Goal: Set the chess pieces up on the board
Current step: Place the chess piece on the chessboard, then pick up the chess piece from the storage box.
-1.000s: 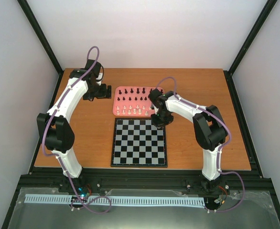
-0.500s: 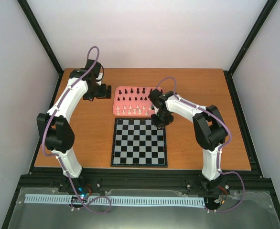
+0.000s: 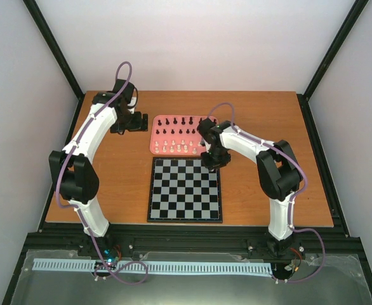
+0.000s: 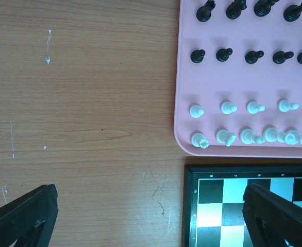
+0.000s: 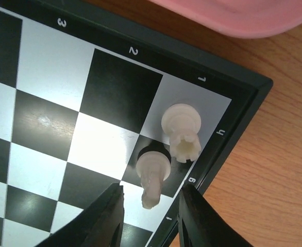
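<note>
- Right claw [image 5: 151, 218] released, two cream-white chessmen [image 5: 181, 131] just ahead of it on the flat black-and-pale checkered board [image 5: 48, 67].
- Left claw [image 4: 148, 206] spread wide above the scratched orange-brown wooden table [image 4: 89, 103], pale walls [image 3: 192, 44] around.

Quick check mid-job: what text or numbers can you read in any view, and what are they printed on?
"3", "2", "1": on the dark border of the board, right wrist view.
"h", "g": turned sideways on the adjoining border edge, same view; a probable reading, and the mark after them is unclear.
Border marks in the left wrist view: too small to read.
Top view: nothing legible.
pink tray: no text seen.
</note>
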Motion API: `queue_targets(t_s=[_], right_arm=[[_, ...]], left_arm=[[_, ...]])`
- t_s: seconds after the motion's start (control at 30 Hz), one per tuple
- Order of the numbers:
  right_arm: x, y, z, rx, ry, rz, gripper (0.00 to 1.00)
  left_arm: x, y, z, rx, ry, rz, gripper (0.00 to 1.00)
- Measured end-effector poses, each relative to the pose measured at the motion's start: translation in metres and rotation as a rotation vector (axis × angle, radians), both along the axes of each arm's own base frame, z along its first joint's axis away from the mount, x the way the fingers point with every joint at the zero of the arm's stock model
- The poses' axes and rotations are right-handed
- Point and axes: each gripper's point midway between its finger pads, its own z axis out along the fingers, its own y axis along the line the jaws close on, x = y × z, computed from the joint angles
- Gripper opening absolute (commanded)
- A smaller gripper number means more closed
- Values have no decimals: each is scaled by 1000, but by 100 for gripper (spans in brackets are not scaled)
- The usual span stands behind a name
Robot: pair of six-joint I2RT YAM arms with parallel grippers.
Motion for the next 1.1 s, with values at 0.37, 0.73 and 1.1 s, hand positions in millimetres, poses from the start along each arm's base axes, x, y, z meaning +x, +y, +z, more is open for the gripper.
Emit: queue_targets(t_s=[0.37, 0.73, 1.1], right_arm=[[30, 18, 76, 81, -144, 22, 75], [100, 65, 127, 181, -312, 38, 66], [109, 70, 58, 108, -201, 16, 50]], left_arm=[[0, 1, 0, 4, 0, 2, 100], [0, 2, 0, 10, -2, 4, 100], [2, 2, 3, 9, -9, 4, 100]])
